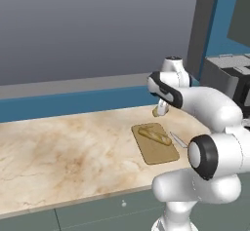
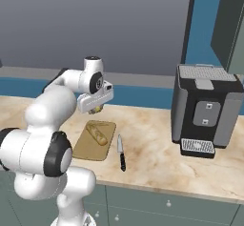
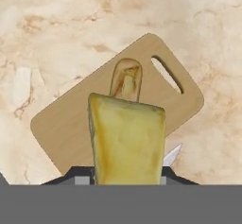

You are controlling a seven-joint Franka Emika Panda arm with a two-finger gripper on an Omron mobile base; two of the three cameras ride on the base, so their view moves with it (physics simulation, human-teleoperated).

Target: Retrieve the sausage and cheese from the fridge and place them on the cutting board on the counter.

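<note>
Cheese is being held between the gripper jaws above the cutting board, and should be lowered beside the sausage, clear of the board's edges.

My arm is built of rounded, glossy white shells, broken at each joint by a dark ring around a white cap. The hand is a flat white block; I think I see small dark marks on its face.
</note>
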